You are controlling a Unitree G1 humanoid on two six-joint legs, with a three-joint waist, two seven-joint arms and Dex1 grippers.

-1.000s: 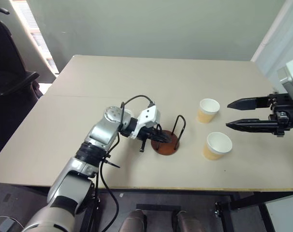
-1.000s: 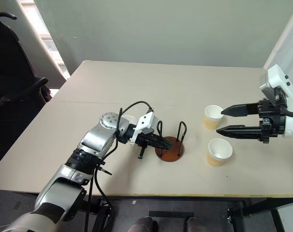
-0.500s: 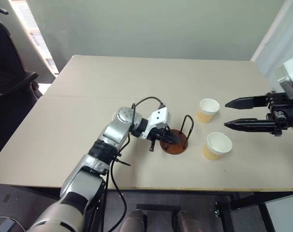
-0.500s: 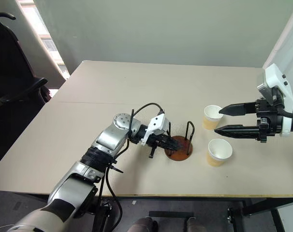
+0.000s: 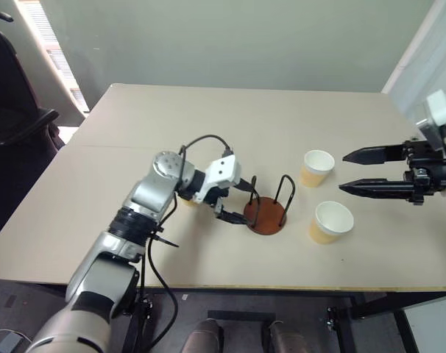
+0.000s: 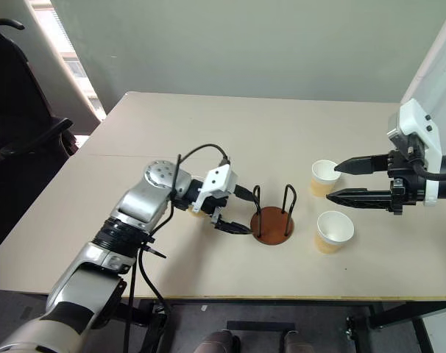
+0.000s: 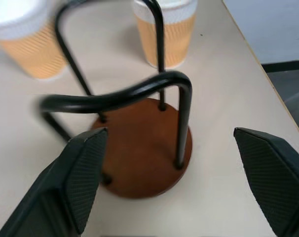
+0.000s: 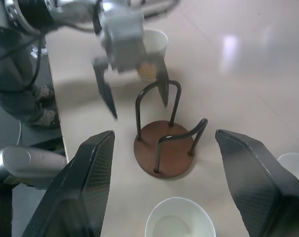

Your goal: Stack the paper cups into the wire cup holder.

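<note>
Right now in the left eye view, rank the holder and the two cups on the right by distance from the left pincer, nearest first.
1. Holder, just right of the left pincer.
2. and 3. Rear cup and front cup, farther right: too close to call.

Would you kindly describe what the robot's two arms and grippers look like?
The left arm is silver-grey metal with black joint rings, loose black cables and a white wrist housing. Both the left gripper and the right gripper have two tapering black fingers with ribbed inner pads.
</note>
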